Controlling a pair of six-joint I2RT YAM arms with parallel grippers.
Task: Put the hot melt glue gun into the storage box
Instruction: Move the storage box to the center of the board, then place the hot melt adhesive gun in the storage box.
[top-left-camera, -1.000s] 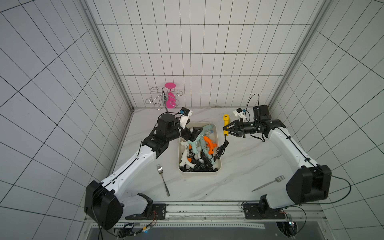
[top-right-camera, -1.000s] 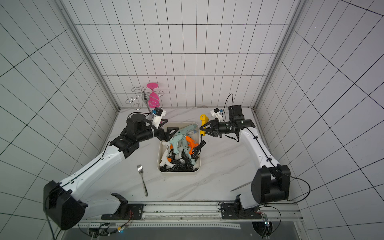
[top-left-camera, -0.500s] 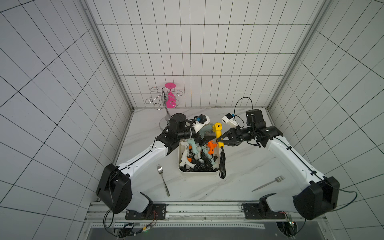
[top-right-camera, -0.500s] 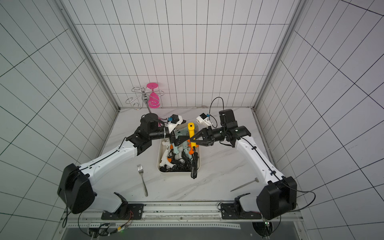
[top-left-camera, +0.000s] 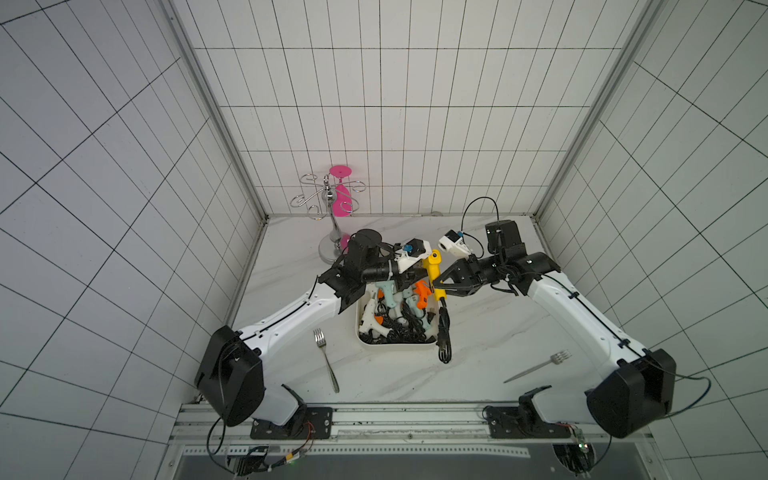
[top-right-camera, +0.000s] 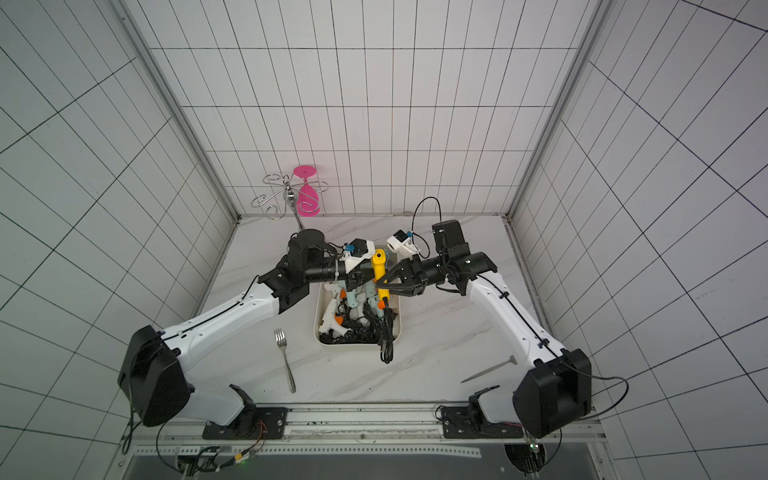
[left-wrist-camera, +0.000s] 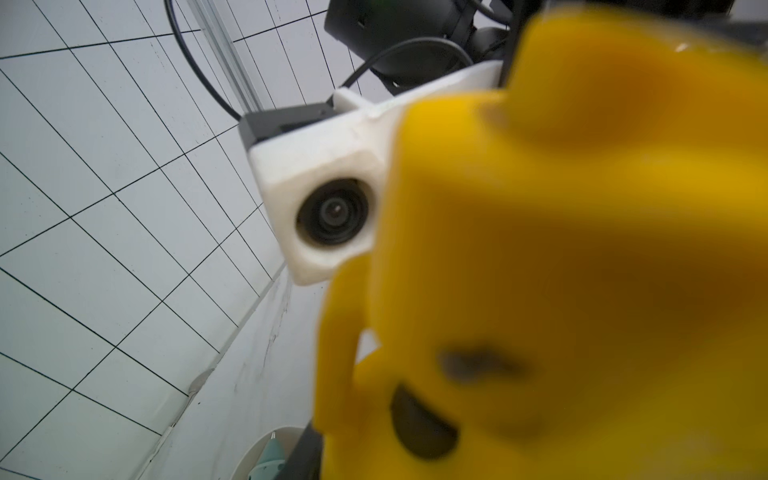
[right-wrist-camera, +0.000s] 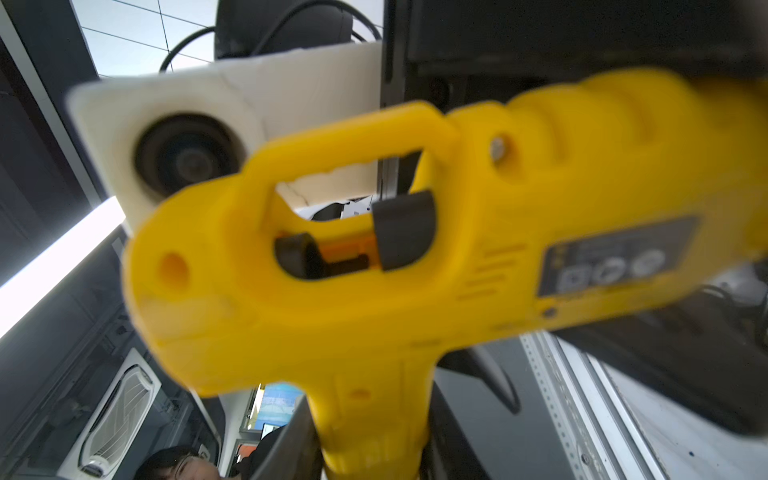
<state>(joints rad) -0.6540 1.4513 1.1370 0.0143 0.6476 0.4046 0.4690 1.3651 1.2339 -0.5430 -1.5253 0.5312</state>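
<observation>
Mid-frame, right gripper (top-left-camera: 440, 289) jaws clenched the yellow plastic glue gun (top-left-camera: 434, 266) over the cream-white plastic storage box (top-left-camera: 399, 347), presumably for lowering; left gripper's (top-left-camera: 417, 277) hold was unclear.

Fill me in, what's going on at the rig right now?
The right hand holds a yellow glue gun by its handle over the storage box. The left hand is at the gun's upper body; whether it grips is unclear. The gun's black cord hangs down past the box's rim. The box already holds several other glue guns.

left fork (top-left-camera: 327, 360) flat | right fork (top-left-camera: 538, 367) flat | pink glass (top-left-camera: 341, 197) hanging on wire rack (top-left-camera: 330, 251)
</observation>
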